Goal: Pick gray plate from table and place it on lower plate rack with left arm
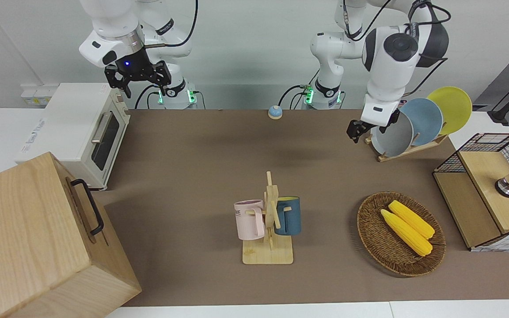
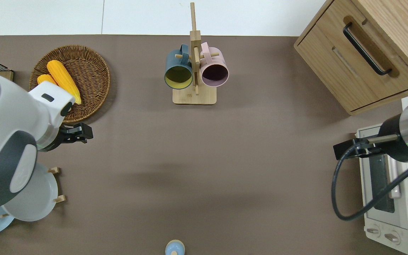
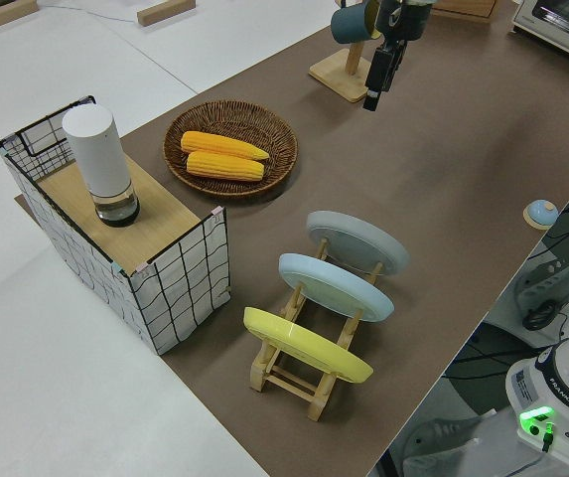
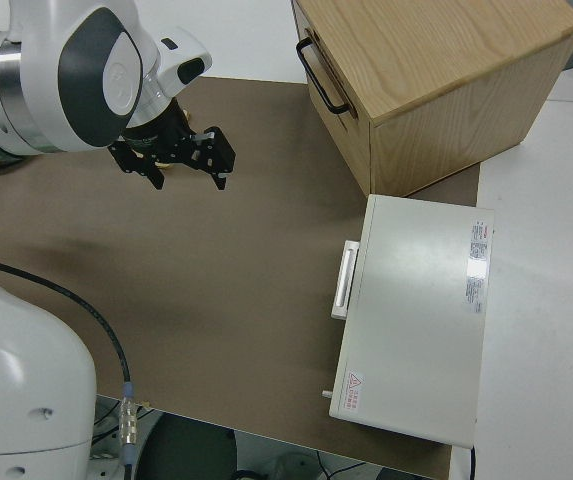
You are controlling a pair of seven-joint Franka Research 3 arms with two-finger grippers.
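The gray plate (image 1: pixel 393 138) stands tilted in the lowest slot of the light-wood plate rack (image 1: pixel 413 149), at the left arm's end of the table. It also shows in the overhead view (image 2: pixel 30 203) and the left side view (image 3: pixel 358 243). My left gripper (image 1: pixel 359 134) is open and empty, clear of the plate. In the overhead view, the left gripper (image 2: pixel 83 132) hangs over bare mat between the rack (image 2: pixel 59 199) and the wicker basket (image 2: pixel 83 71). My right arm is parked, its gripper (image 1: pixel 137 81) open.
A blue plate (image 1: pixel 423 121) and a yellow plate (image 1: pixel 451 108) fill the rack's higher slots. The basket holds two corn cobs (image 1: pixel 407 226). A mug stand (image 1: pixel 268 238) is mid-table. A wire-sided box (image 1: pixel 488 190), a wooden cabinet (image 1: pixel 38 238), a toaster oven (image 1: pixel 82 128) and a small bell (image 1: pixel 275 112) also stand here.
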